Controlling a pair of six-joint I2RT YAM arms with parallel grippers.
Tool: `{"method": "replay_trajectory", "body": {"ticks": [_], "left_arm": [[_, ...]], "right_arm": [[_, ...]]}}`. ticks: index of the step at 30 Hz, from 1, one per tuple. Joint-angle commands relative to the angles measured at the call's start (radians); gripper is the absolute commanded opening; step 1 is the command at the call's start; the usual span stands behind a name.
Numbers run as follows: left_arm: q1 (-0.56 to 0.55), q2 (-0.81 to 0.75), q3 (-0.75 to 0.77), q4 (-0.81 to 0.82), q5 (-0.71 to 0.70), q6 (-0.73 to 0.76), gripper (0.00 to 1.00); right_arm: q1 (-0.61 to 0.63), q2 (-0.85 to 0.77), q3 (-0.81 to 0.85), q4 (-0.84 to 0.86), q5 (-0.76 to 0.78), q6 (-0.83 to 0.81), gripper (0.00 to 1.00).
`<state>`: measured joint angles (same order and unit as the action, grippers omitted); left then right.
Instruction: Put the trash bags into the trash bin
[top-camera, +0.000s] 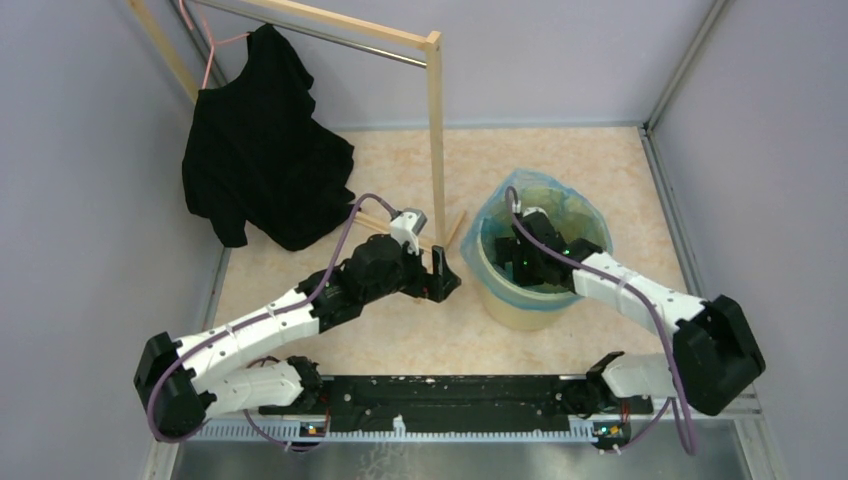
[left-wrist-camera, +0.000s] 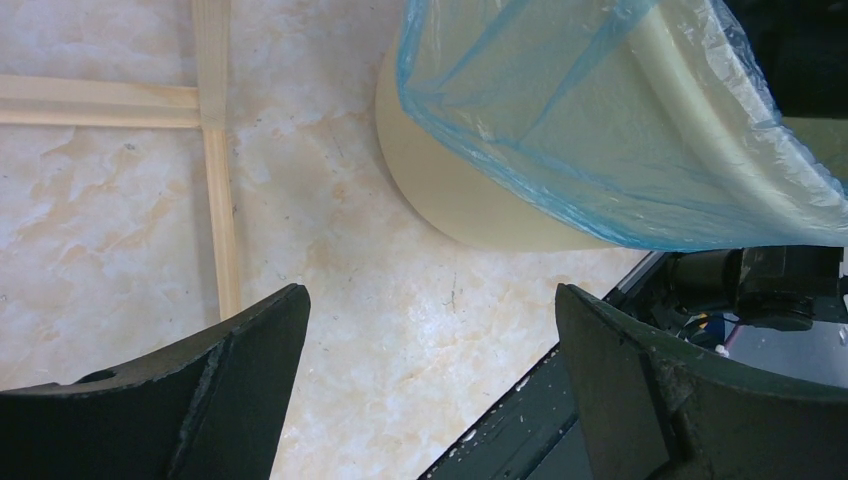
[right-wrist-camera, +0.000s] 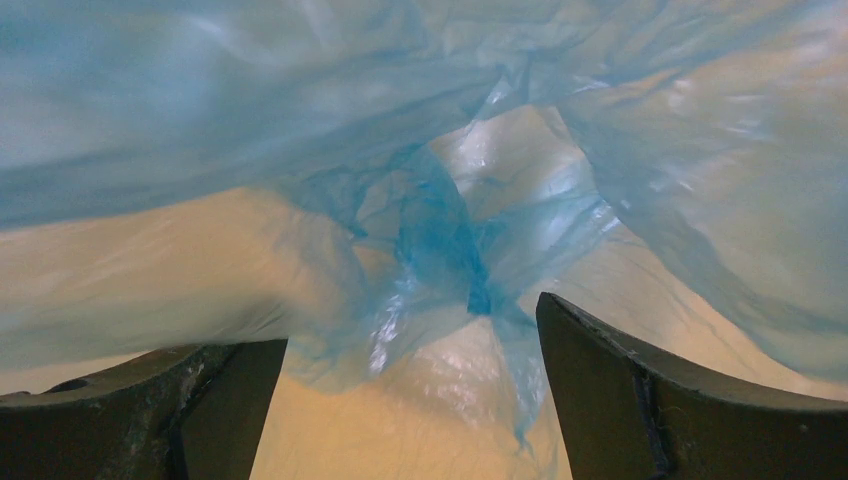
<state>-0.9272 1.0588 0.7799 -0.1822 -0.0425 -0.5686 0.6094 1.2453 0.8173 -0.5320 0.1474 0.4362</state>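
My right claw is released, jaws spread wide, down inside the trash bin. There the crumpled pale blue trash bag lines the yellow wall and bunches to a knot just ahead of the jaws. My left claw is likewise released and empty, well above the marbled table beside the bin, which stands upright right of the wooden rack with bag film draped over its rim.
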Motion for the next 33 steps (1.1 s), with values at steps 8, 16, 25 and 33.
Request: {"method": "replay_trajectory", "body": {"ticks": [8,16,25,33], "left_arm": [[0.002,-0.051,0.017,-0.009,-0.026,-0.061,0.99],[0.002,-0.013,0.029,0.019,-0.004,-0.084,0.99],[0.002,0.036,0.031,0.069,0.072,-0.118,0.99],[0.002,-0.030,-0.001,0.029,0.017,-0.123,0.99]], "right_arm": [[0.014,0.099,-0.057,0.196,0.001,0.023,0.93],[0.015,-0.095,0.054,-0.004,0.041,-0.023,0.93],[0.014,-0.106,-0.009,0.087,0.063,-0.052,0.95],[0.015,0.034,-0.092,0.266,0.011,0.039,0.94]]}}
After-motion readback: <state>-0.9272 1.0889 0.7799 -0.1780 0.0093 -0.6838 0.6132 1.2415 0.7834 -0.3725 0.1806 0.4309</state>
